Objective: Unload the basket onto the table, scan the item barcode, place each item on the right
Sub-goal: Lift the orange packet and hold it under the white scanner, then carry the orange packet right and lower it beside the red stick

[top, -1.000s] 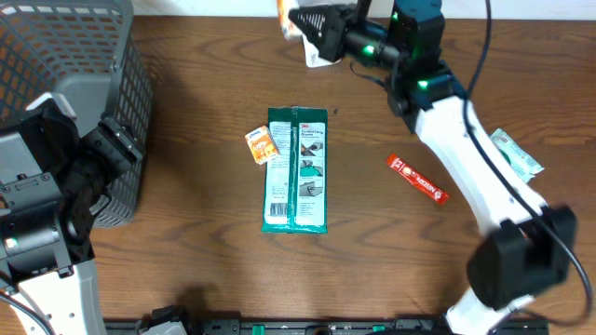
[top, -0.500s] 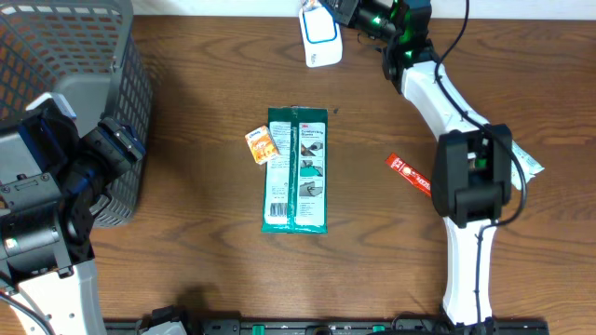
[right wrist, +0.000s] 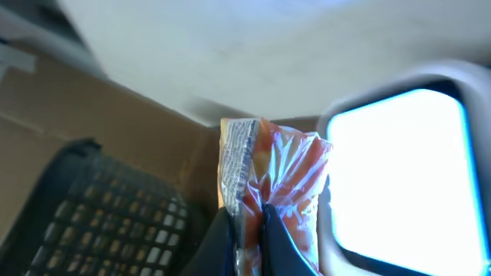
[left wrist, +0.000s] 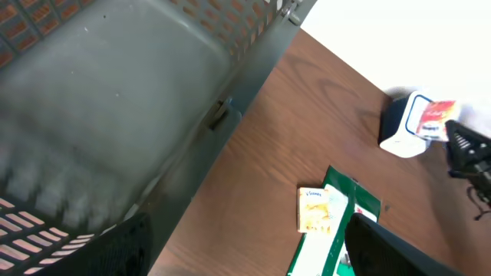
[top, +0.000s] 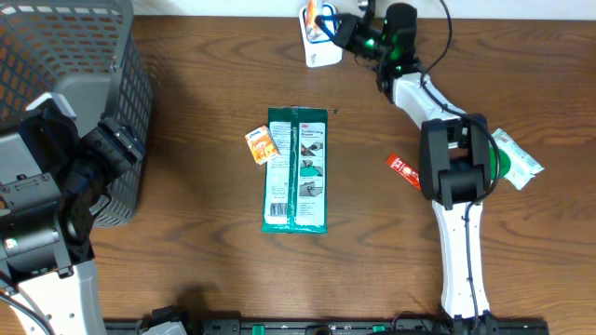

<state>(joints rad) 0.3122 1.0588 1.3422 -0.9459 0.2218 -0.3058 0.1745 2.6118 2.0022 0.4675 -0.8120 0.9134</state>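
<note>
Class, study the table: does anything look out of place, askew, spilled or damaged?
Nothing is spilled or broken. The one oddity is the orange packet, which is crumpled where the right fingers pinch it in front of the scanner. The green pack and the red stick lie flat and look intact.

Small packet [top: 263,144] lies just left of long pack [top: 297,169], scanner [top: 323,54] behind them.

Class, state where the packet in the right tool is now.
In the overhead view, the orange packet sits at the table's far edge, right of centre, pinched by the right tool at the white scanner.
</note>
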